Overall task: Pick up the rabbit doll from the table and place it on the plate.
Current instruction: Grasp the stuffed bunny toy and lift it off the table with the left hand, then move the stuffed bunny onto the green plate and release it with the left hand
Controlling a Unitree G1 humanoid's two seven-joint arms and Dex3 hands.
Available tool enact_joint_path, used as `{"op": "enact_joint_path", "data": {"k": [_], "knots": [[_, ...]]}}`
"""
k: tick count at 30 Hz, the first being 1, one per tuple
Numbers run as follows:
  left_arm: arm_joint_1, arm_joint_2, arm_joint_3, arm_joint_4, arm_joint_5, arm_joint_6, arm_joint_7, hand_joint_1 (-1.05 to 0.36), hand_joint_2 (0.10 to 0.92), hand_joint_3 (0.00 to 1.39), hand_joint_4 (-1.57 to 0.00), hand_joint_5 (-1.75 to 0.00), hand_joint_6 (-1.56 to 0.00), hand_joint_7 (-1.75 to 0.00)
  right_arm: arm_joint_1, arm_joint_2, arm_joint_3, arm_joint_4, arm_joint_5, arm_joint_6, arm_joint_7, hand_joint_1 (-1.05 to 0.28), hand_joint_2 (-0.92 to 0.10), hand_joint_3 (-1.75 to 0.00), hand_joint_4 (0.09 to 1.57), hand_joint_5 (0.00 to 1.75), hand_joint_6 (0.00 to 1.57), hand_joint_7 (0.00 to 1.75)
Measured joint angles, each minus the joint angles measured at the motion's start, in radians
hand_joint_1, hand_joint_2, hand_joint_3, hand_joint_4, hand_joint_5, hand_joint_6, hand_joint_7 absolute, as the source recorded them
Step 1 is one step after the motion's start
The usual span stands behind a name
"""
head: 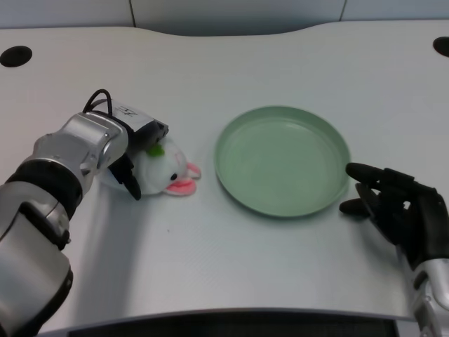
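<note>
Rabbit doll enclosed by the left hand on the table.

The left hand [137, 156] is seen curled around the white rabbit doll [167, 170], which lies on the white table [210, 267] just left of the green plate [282, 160]; whether it is firmly gripped cannot be told.

Robotics lab bench, plain white table [231, 260] with cable grommet holes [15, 55], pale partition panels [231, 10] behind, bare test setup

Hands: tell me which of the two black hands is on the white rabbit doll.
The left hand, at the picture's left, wraps over the white rabbit doll. The right hand lies beside the round green plate, touching no doll.
</note>
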Motion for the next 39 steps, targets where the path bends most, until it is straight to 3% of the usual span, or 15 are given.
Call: {"op": "enact_joint_path", "data": {"k": [2,4,9,10,11,12,13,15,18,20,23,27,33,35,39], "knots": [[0.003,0.000,0.002,0.006,-0.007,-0.009,0.022,-0.59,0.774,0.00,-0.32,-0.79,-0.61,-0.11,0.000,0.000,0.000,0.000,0.000,0.000,0.001,-0.40,-0.92,-0.19,0.83,0.88,1.05,0.01],[0.003,0.000,0.006,0.012,-0.015,-0.013,0.024,-0.54,0.791,0.01,-0.30,-1.01,-0.71,-0.14,0.000,0.001,-0.001,0.000,0.002,0.000,0.003,-0.40,-0.92,-0.19,0.83,0.88,1.05,0.01],[0.000,0.000,0.007,0.018,-0.028,-0.015,0.008,-0.51,0.802,0.01,-0.30,-1.08,-0.75,-0.15,0.000,0.002,-0.006,0.000,0.018,0.000,0.012,-0.40,-0.92,-0.19,0.83,0.88,1.05,0.01],[-0.001,-0.002,0.007,0.022,-0.031,-0.016,0.004,-0.43,0.800,0.00,-0.54,-1.02,-0.89,-0.18,0.000,0.002,-0.006,0.000,0.019,0.000,0.012,-0.40,-0.92,-0.18,0.84,0.89,1.05,0.01],[-0.004,-0.004,0.009,0.028,-0.035,-0.016,0.001,-0.42,0.799,0.00,-0.59,-1.05,-0.93,-0.24,0.000,0.002,-0.006,0.000,0.019,0.000,0.012,-0.40,-0.92,-0.18,0.84,0.89,1.06,0.01],[-0.007,-0.006,0.009,0.033,-0.040,-0.016,0.000,-0.40,0.800,0.00,-0.62,-1.17,-0.85,-0.63,0.000,0.002,-0.006,0.000,0.019,0.000,0.012,-0.41,-0.92,-0.18,0.84,0.89,1.06,0.01],[-0.009,-0.007,0.009,0.038,-0.043,-0.017,-0.002,-0.40,0.798,0.00,-0.63,-1.25,-0.78,-0.89,0.000,0.002,-0.006,0.000,0.019,0.000,0.012,-0.41,-0.92,-0.18,0.85,0.89,1.06,0.01],[-0.011,-0.008,0.009,0.044,-0.045,-0.019,-0.002,-0.40,0.796,0.00,-0.63,-1.28,-0.72,-1.07,0.000,0.002,-0.006,0.000,0.019,0.000,0.012,-0.41,-0.92,-0.18,0.85,0.89,1.06,0.01],[-0.011,-0.009,0.006,0.047,-0.045,-0.020,0.002,-0.37,0.802,0.00,-0.61,-1.49,-0.66,-1.30,0.000,0.001,-0.005,0.000,0.019,0.000,0.012,-0.41,-0.92,-0.18,0.84,0.89,1.06,0.01],[-0.011,-0.009,0.006,0.047,-0.045,-0.028,0.005,-0.32,0.831,0.01,-0.61,-1.69,-0.67,-1.24,0.000,0.001,-0.005,0.000,0.016,0.000,0.009,-0.41,-0.92,-0.18,0.84,0.89,1.05,0.01],[-0.011,-0.009,0.008,0.047,-0.049,-0.038,0.006,-0.28,0.846,0.01,-0.58,-1.74,-0.71,-1.21,0.000,0.001,-0.004,0.000,0.014,0.000,0.006,-0.40,-0.92,-0.19,0.83,0.88,1.05,0.01],[-0.011,-0.013,0.012,0.047,-0.054,-0.028,-0.006,-0.26,0.839,0.00,-0.57,-1.60,-0.78,-0.99,0.002,0.001,-0.004,-0.001,0.013,0.000,0.005,-0.40,-0.92,-0.19,0.83,0.88,1.05,0.01],[-0.011,-0.015,0.039,0.047,-0.080,-0.023,-0.028,-0.21,0.850,0.00,-0.57,-1.35,-0.73,-1.02,0.004,-0.001,-0.004,0.000,0.014,0.000,0.006,-0.40,-0.92,-0.19,0.83,0.88,1.05,0.01],[-0.011,-0.015,0.043,0.048,-0.086,-0.022,-0.033,-0.21,0.846,0.00,-0.59,-1.23,-0.78,-0.82,0.004,-0.001,-0.004,0.000,0.014,0.000,0.006,-0.40,-0.92,-0.19,0.83,0.88,1.05,0.01],[-0.011,-0.018,0.045,0.049,-0.088,-0.018,-0.036,-0.21,0.838,0.00,-0.58,-1.26,-0.81,-0.70,0.004,-0.001,-0.004,0.001,0.014,0.000,0.006,-0.39,-0.92,-0.19,0.83,0.88,1.05,0.01]]}}
